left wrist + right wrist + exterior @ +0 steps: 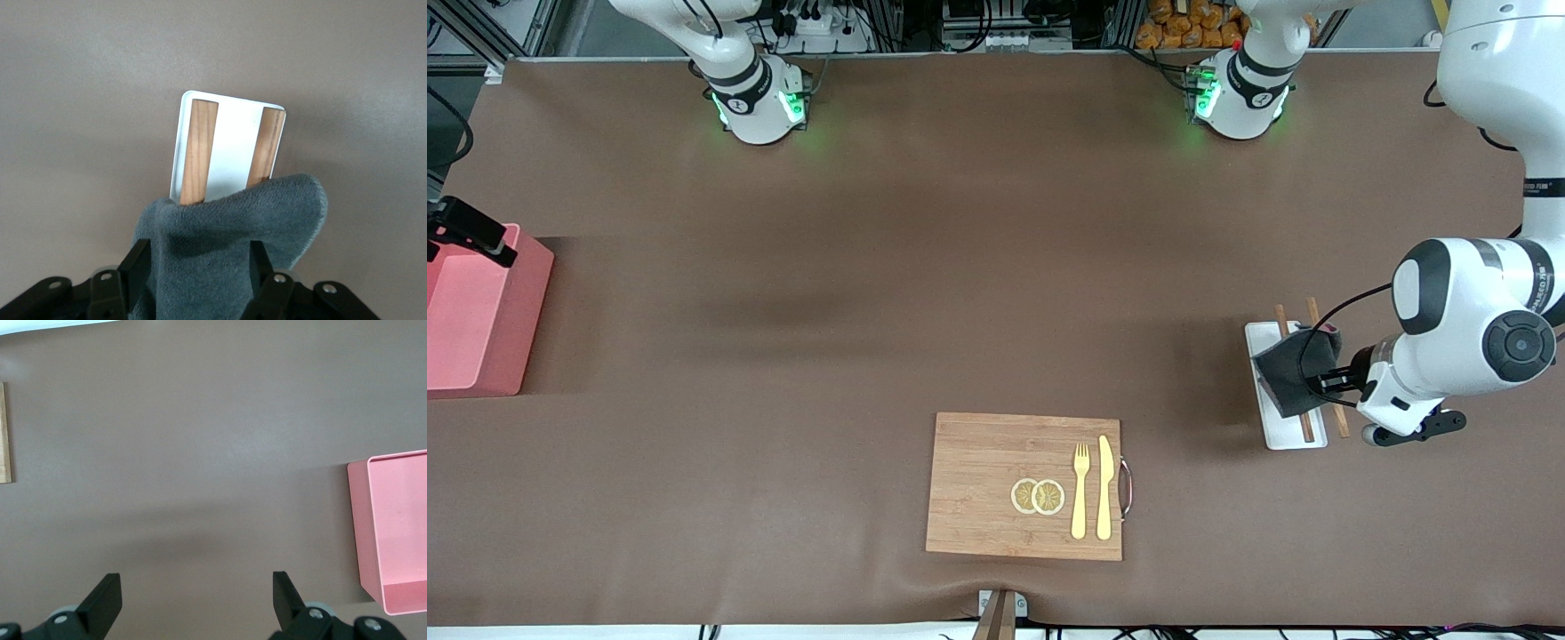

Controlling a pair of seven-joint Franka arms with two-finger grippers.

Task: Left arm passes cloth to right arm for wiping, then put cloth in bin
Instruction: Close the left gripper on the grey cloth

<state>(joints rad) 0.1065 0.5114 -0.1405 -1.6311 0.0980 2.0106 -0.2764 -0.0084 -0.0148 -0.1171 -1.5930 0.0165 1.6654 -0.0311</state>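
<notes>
While left gripper (200,283) closes on it, grey cloth (233,247) droops, bunched.

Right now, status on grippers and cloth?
Left gripper closing on cloth, over white tray. Right gripper open, waiting beside bin. Nothing blocking.

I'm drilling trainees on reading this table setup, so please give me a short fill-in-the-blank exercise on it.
1. The left end effector is closing on the ____.
2. The cloth hangs over the white ____.
3. The right end effector's fingers are ____ above bare table beside the bin.
4. On the cutting board, a fork lies beside a ____.

Missing words: cloth; tray; open; knife
</notes>
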